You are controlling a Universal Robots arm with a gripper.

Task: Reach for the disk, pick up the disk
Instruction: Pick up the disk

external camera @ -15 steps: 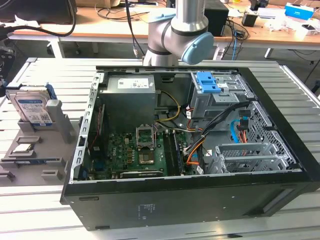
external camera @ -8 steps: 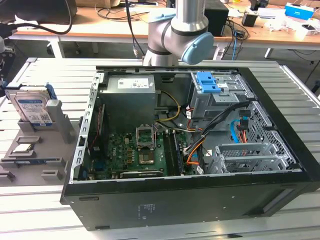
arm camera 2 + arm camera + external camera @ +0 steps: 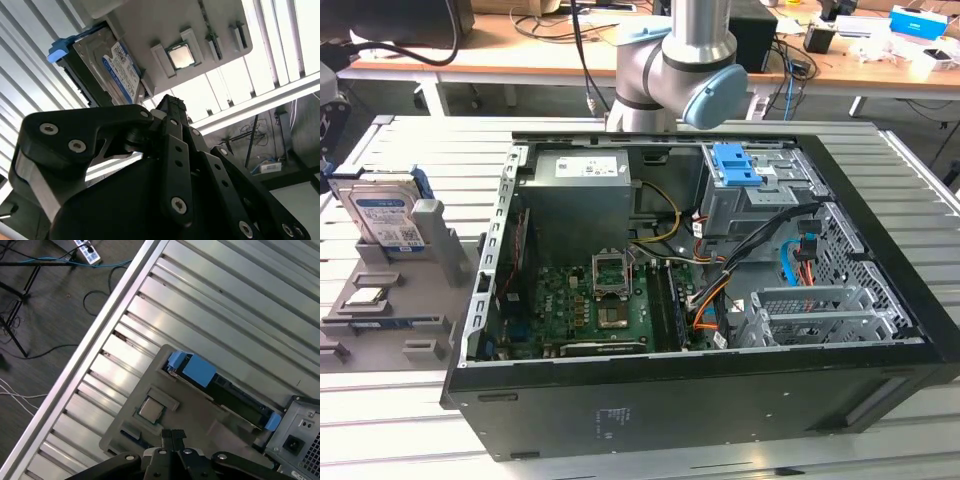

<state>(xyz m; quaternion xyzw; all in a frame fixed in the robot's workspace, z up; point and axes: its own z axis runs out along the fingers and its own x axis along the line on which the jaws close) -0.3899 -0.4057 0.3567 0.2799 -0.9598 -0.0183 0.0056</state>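
The disk [image 3: 385,215] is a silver hard drive with a white-and-blue label in a blue bracket. It stands on edge in a grey holder [image 3: 430,300] at the exterior view's left. In the second wrist view the disk [image 3: 112,67] shows its label side; in the first wrist view the disk [image 3: 235,400] is seen edge-on, with the blue bracket at both ends. My gripper [image 3: 173,436] hangs above the holder, clear of the disk, with its black fingertips pressed together and nothing between them. The black linkages of the gripper [image 3: 172,102] point toward the holder.
A small square silver chip [image 3: 151,410] lies in the holder beside the disk. An open black computer case [image 3: 720,380] stands to the exterior view's right, with a blue latch piece [image 3: 735,165] inside. The ribbed metal table [image 3: 210,305] ends at an edge above a floor with cables.
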